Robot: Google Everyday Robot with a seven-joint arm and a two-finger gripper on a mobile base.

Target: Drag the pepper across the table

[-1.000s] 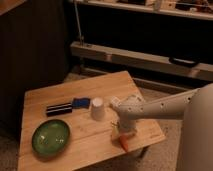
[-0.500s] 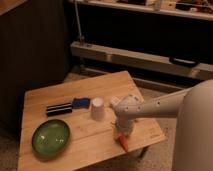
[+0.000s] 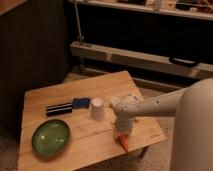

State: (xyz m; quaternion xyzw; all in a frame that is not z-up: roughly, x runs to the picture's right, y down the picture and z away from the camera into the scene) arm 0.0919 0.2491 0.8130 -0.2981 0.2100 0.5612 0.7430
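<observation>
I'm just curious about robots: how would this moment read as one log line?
gripper: right above pepper | pepper: at table edge nearest camera | nearby: white cup, green bowl

Dim, warm light falls from above onto the light wooden plank tabletop [image 3: 60,97], the brightest surface here, while the wall and shelves behind sink almost to black. The round green plate [image 3: 51,137] carries a faint sheen. The gripper [image 3: 122,132], low over the slender orange-red pepper [image 3: 123,144] at the tabletop's front right edge, shows dim and shaded
</observation>
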